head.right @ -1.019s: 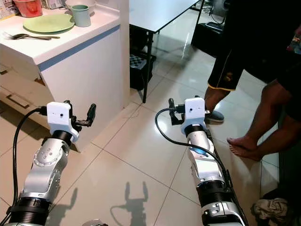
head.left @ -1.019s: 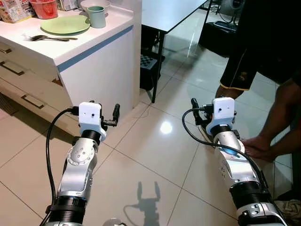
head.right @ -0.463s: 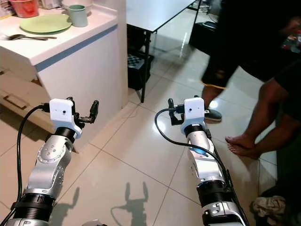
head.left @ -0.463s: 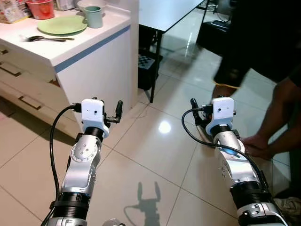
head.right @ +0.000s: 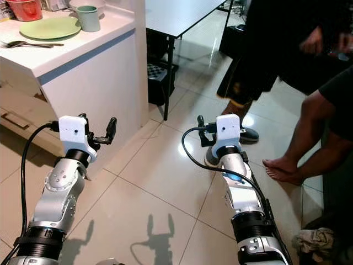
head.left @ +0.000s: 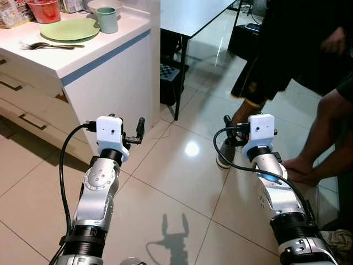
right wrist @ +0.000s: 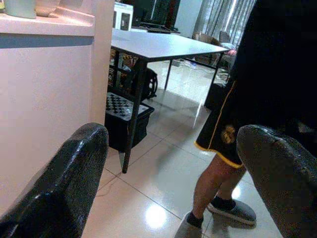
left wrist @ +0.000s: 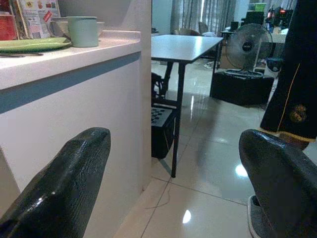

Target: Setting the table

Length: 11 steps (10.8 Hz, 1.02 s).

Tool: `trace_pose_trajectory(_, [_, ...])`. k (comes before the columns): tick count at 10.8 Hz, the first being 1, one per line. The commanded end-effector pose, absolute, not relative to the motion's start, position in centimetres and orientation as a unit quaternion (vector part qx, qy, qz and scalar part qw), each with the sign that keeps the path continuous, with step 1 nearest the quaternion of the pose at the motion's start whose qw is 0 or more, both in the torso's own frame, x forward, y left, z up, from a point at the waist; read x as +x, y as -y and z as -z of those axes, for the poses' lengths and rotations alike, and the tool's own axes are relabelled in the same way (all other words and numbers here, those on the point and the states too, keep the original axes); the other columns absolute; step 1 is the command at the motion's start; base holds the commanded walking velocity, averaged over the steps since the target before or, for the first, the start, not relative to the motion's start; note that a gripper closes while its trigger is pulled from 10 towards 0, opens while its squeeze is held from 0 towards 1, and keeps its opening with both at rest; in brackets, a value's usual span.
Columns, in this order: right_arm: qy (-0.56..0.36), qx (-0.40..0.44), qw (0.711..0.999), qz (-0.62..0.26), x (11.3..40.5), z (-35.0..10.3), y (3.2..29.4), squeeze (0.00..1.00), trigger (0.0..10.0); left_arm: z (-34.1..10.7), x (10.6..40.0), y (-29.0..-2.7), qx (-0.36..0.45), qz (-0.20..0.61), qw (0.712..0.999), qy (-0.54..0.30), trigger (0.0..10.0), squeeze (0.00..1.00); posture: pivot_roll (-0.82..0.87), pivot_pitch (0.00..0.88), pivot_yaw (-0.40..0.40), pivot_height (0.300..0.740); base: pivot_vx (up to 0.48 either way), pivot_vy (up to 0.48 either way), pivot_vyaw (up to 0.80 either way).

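On the white counter [head.left: 95,53] at the far left lie a green plate [head.left: 70,29], a pale green cup [head.left: 107,19], a fork and spoon [head.left: 47,46], a red cup [head.left: 45,10] and a white bowl [head.left: 91,4]. A white dining table [head.left: 193,14] stands just beyond the counter. My left gripper [left wrist: 173,188] is open and empty, held near counter-top height in front of the counter's side wall. My right gripper [right wrist: 173,183] is also open and empty, pointing at the table legs and a person's legs.
A person in black shorts [head.left: 276,61] stands close ahead on the right, one shoe [head.left: 223,157] beside my right wrist. Bare legs and feet of a second person [head.left: 309,165] are at the far right. A black crate [head.left: 172,74] sits under the table. Counter drawers [head.left: 30,118] line the left.
The person in black shorts has stepped leftward, with a foot now next to my right wrist. The view has shifted a little; my left arm rose slightly.
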State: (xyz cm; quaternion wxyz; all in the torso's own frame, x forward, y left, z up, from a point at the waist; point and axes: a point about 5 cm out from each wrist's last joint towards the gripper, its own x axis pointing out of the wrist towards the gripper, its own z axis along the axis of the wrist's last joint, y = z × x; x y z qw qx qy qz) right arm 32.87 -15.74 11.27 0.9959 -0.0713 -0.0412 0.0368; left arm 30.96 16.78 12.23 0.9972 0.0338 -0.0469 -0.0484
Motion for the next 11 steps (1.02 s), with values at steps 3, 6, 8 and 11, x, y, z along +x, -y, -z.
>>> trace_pose_trajectory(3, [0.046, -0.078, 0.995, -0.038, 33.0, -11.7, 15.9, 0.00, 10.0, -12.4, 31.1, -16.3, 0.038, 0.056, 0.997, 0.048, 10.0, 0.00, 0.12, 0.000, -0.036, 0.740, 0.000, 0.000, 0.00])
trace_pose_trajectory(6, [0.047, -0.079, 0.995, -0.039, 32.8, -11.6, 16.0, 0.00, 10.0, -12.2, 31.0, -16.1, 0.037, 0.058, 0.997, 0.048, 10.0, 0.00, 0.12, 0.000, -0.039, 0.740, 0.000, 0.000, 0.00])
trace_pose_trajectory(8, [0.046, -0.081, 0.995, -0.043, 32.9, -11.6, 15.6, 0.00, 10.0, -12.2, 30.9, -16.2, 0.035, 0.057, 0.997, 0.048, 10.0, 0.00, 0.12, 0.000, -0.042, 0.740, 0.000, 0.000, 0.00])
trace_pose_trajectory(11, [0.043, -0.082, 0.995, -0.047, 32.9, -11.5, 15.3, 0.00, 10.0, -11.4, 30.3, -15.4, 0.029, 0.064, 0.997, 0.037, 10.0, 0.00, 0.13, 0.000, -0.052, 0.740, 0.000, 0.000, 0.00])
